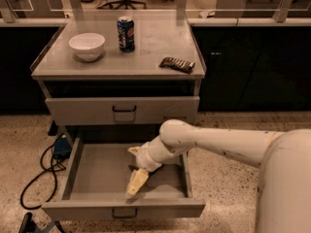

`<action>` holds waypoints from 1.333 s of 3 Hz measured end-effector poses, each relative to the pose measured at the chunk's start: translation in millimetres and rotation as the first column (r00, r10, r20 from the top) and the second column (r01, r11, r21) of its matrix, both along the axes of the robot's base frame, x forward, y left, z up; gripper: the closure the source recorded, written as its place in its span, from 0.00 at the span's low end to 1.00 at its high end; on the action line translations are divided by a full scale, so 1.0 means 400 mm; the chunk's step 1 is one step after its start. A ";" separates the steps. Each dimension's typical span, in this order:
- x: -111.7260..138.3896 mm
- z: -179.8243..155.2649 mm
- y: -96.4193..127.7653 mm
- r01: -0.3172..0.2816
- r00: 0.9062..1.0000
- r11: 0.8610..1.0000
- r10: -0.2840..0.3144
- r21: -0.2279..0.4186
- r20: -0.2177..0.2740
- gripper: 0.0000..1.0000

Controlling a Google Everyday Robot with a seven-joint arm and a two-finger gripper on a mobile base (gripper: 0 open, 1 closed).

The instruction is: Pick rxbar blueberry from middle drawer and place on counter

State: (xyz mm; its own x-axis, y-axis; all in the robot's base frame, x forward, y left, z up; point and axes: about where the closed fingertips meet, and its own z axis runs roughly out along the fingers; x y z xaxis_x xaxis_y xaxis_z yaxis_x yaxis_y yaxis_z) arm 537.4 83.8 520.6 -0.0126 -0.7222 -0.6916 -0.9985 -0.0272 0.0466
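Observation:
The middle drawer (77,178) is pulled out at the bottom of the cabinet. My gripper (134,167) is down inside it, slightly right of centre and low over the floor, with its fingers (137,181) spread. The rxbar blueberry is almost wholly hidden under my wrist. Only a dark sliver (131,168) shows between the fingers, and I cannot tell if they touch it. The counter (146,52) is the pale-grey top of the cabinet.
On the counter stand a white bowl (87,45), a blue soda can (126,33) and a brownish-black ridged bar (177,64). The upper drawer front (121,109) is shut. A black cable (39,174) and a blue box (62,144) lie on the floor to the left.

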 end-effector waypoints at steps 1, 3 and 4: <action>0.025 -0.047 0.019 0.049 0.999 0.998 -0.049 0.024 0.010 0.00; 0.090 -0.060 -0.013 0.091 0.996 0.995 -0.092 0.028 0.022 0.00; 0.247 -0.066 -0.058 0.140 0.983 0.987 -0.149 0.080 0.109 0.00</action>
State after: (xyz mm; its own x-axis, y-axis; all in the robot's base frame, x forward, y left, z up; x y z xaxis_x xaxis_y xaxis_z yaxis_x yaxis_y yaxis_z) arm 636.1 60.5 494.2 -0.0312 -0.6670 -0.7444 -0.9908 0.1186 -0.0647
